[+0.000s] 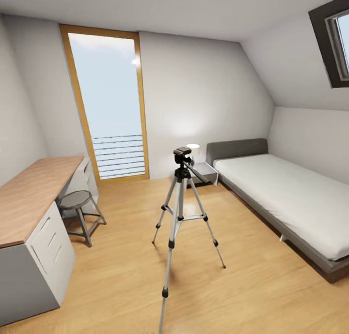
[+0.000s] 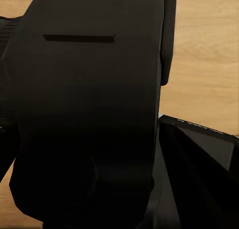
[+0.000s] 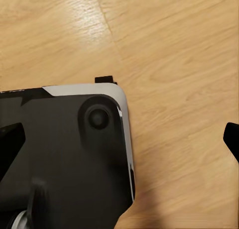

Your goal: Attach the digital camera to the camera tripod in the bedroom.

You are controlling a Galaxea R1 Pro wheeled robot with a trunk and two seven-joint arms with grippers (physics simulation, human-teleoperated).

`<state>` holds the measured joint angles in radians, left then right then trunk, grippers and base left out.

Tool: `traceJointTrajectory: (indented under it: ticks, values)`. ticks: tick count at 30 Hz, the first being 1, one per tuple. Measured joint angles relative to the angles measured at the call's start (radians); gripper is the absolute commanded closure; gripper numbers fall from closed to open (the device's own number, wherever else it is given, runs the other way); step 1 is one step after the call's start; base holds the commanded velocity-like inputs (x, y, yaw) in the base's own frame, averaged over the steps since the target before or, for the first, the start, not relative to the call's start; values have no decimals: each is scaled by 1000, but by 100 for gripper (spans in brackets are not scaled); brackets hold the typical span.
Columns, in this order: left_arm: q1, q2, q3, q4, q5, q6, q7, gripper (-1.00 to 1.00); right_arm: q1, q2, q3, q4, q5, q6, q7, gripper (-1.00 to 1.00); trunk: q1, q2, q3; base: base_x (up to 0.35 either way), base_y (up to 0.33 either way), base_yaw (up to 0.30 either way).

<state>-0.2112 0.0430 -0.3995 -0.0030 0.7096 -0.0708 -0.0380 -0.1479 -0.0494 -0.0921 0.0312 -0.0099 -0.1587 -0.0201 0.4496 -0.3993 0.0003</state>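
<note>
The camera tripod [image 1: 180,205] stands on the light wood floor in the middle of the bedroom, silver legs spread and the black pan handle [image 1: 199,173] pointing toward the bed. Its top carries a dark head block [image 1: 182,156]. The digital camera is out of view, as far as I can tell at this distance. The left wrist view holds a large black part of my own body [image 2: 84,114] close to the lens. In the right wrist view my black, grey-edged base [image 3: 64,154] lies over the floor, and a black finger [image 3: 232,139] pokes in at the edge.
A wood-topped desk with white drawers [image 1: 29,198] runs along the left wall, with a round stool [image 1: 77,201] beside it. A low grey bed [image 1: 291,198] lies on the right, a nightstand with a lamp [image 1: 201,167] at its head. A tall glass door [image 1: 111,106] is behind.
</note>
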Motion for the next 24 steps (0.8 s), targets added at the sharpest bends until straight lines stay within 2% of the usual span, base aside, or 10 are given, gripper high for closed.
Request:
traceJointTrajectory:
  ticks: [24]
  values:
    - [0, -1, 0, 0, 0, 0, 0, 100, 0, 1, 0, 1, 0, 0, 0, -100, 0, 0, 0, 0, 0, 269]
